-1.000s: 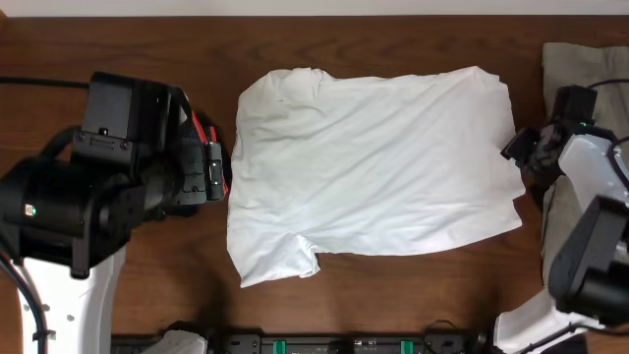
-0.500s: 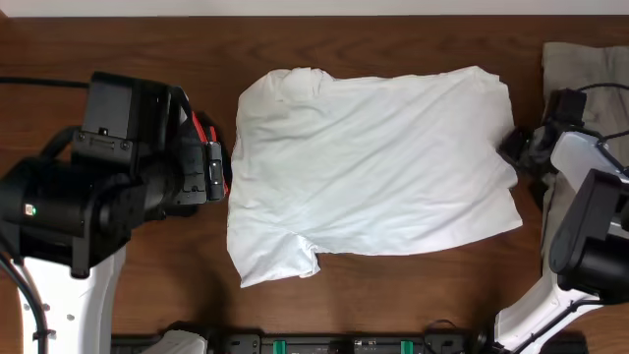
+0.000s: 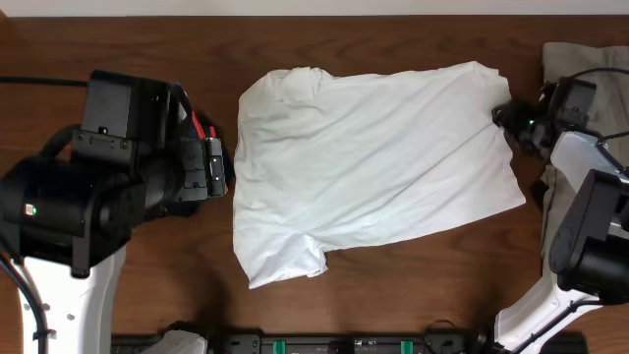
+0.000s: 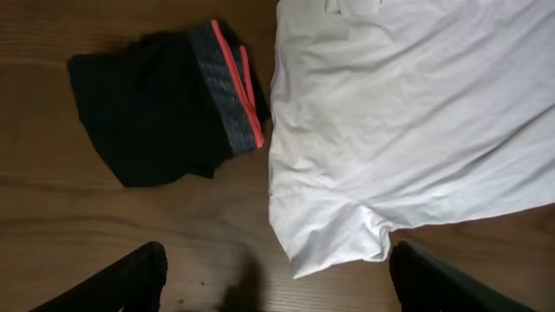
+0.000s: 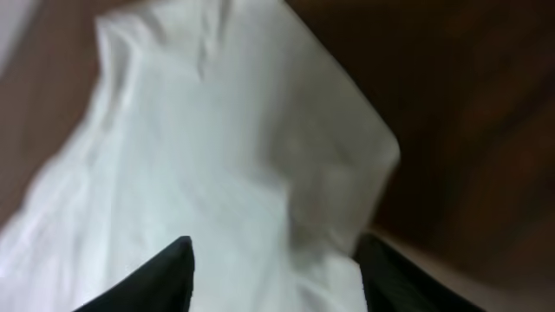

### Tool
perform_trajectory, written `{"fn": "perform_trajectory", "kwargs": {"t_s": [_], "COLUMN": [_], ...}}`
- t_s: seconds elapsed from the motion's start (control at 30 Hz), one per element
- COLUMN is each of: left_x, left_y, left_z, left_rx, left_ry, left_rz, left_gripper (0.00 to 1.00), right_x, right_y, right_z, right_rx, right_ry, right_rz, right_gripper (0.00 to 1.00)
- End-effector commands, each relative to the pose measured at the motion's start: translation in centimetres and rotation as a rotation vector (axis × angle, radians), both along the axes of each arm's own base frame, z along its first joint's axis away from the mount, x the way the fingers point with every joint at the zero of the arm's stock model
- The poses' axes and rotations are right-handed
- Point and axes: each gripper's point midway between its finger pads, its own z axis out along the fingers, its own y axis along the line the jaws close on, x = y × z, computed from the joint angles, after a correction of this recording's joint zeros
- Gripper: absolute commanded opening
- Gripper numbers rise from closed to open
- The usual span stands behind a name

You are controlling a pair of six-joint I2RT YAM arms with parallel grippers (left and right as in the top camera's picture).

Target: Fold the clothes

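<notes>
The white T-shirt point(image 3: 373, 167) lies spread on the wooden table, wrinkled, with a sleeve at its lower left. It also shows in the left wrist view point(image 4: 408, 121) and fills the right wrist view point(image 5: 217, 173). The black shorts point(image 4: 156, 113) with a grey-red waistband lie left of the shirt, mostly hidden under my left arm in the overhead view point(image 3: 200, 128). My left gripper point(image 3: 216, 169) point(image 4: 277, 256) is open and empty above bare table. My right gripper point(image 3: 506, 116) point(image 5: 273, 256) is open at the shirt's upper right edge, with white cloth between its fingers.
A khaki-grey garment point(image 3: 575, 59) lies at the table's right edge, partly under my right arm. My left arm's bulk covers the table's left side. A black rail runs along the front edge point(image 3: 324, 344).
My right gripper has moved up along the shirt's right edge toward its top right corner. The shirt has shifted a little, its lower left sleeve sliding right. The left arm has not moved.
</notes>
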Motion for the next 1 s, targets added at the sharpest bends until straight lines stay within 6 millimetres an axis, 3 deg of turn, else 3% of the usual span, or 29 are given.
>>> {"fn": "perform_trajectory", "kwargs": {"t_s": [0.0,0.27,0.4,0.8,0.87,0.97], "left_x": [0.1,0.0,0.0,-0.3,-0.4,-0.5], "left_y": [-0.1,0.0,0.0,0.1,0.1,0.3], "left_z": [-0.2,-0.2,-0.2,-0.4,-0.5,-0.5], "left_rx": [-0.004,-0.003,-0.003,0.002,0.003,0.013], "left_ry": [0.009,0.010,0.010,0.026,0.030,0.035], "left_rz": [0.010,0.010,0.010,0.010,0.010,0.011], "left_gripper": [0.84,0.85,0.85,0.85,0.85,0.85], "right_x": [-1.5,-10.6,-13.6,-15.8,-16.0,-15.6], "right_y": [-1.2,-3.8,-4.1,-2.2,-1.9,-1.4], "right_z": [0.2,0.0,-0.5,-3.9,-4.2,-3.7], "right_rx": [-0.005,0.053,-0.005,0.014,0.025,0.050], "right_ry": [0.042,0.333,0.465,0.523,0.524,0.502], "right_rz": [0.000,-0.091,-0.093,-0.144,-0.140,-0.130], "right_gripper": [0.61,0.58,0.59,0.52,0.43,0.20]}}
